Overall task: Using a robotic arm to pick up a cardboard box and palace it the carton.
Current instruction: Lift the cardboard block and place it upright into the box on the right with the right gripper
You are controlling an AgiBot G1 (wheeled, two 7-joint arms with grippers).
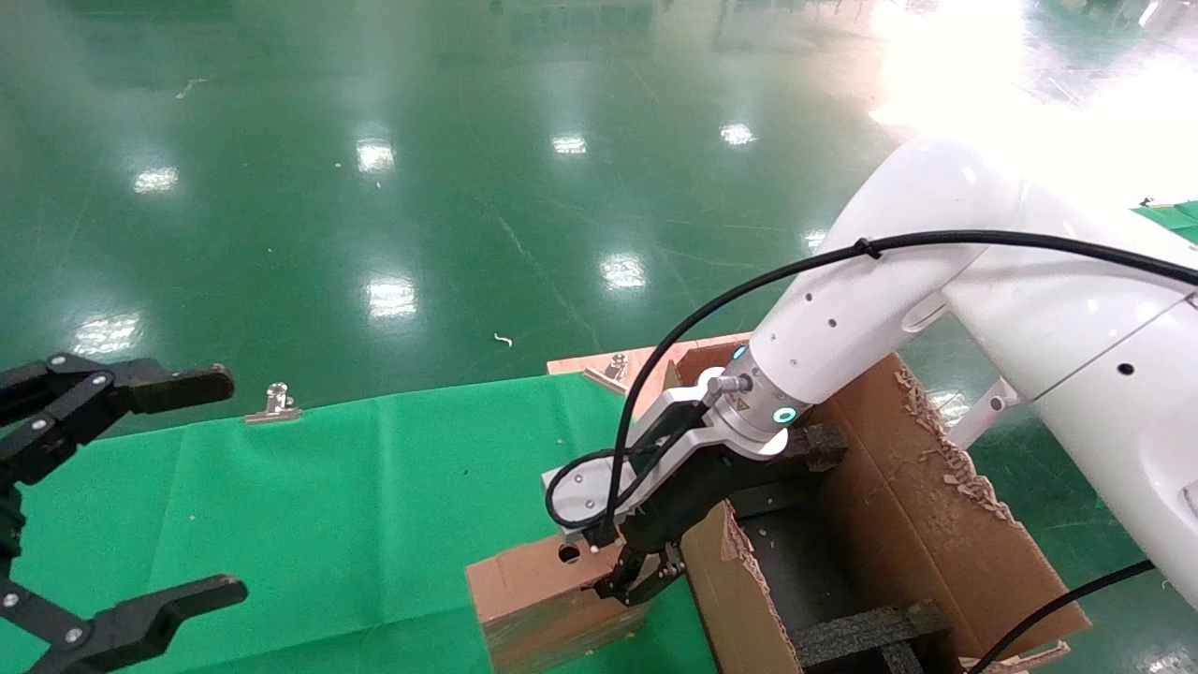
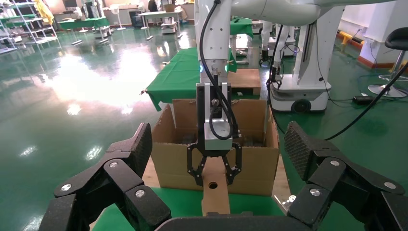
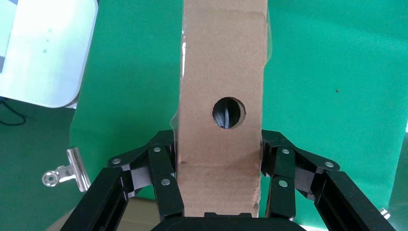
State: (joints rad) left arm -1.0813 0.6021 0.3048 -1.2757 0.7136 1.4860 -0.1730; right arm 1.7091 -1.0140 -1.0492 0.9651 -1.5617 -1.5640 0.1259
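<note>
R gripper [image 3: 219,192] clamps the box [image 3: 222,86] w/ fingers on both sides, beside the carton [image 1: 898,524]. L gripper [image 1: 112,496] wide open, idle. Risk: box may snag the ragged flap & slip.

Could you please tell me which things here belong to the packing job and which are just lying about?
Job:
right gripper, closed on the cardboard box
carton, beside it

Lying about:
left gripper, open, idle
binder clips
green cloth
</note>
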